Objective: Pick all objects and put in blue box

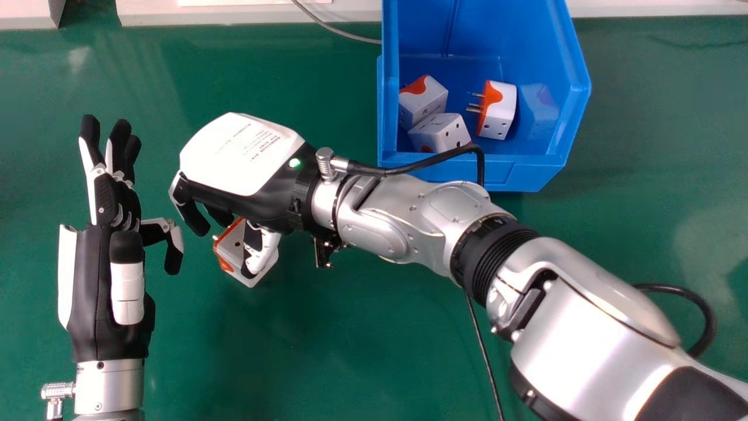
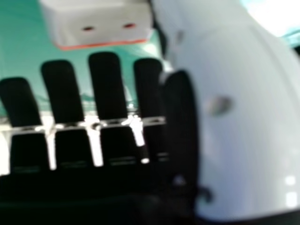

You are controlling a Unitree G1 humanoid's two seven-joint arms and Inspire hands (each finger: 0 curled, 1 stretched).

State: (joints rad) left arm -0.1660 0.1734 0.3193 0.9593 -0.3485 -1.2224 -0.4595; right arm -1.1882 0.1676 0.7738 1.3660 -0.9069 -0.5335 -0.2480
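The robot's right hand (image 1: 239, 158) grips a plug adapter (image 1: 235, 247) above the green table (image 1: 350, 351), near the open left hand (image 1: 93, 263). The right forearm (image 1: 409, 216) lies between adapter and blue box (image 1: 529, 174) (three more adapters (image 1: 498, 114) inside). Small print marks the right hand's white shell.

From where I'm standing, I can make out print on the smooth, white, rounded plastic shell (image 1: 219, 152) on the back of the robot's black and white right hand (image 1: 257, 204). There are a few short, slanting lines of small lettering (image 1: 266, 143), some greyish, others reddish, set close together near the shell's wrist end. They're too tiny for me to tell the words or numbers.
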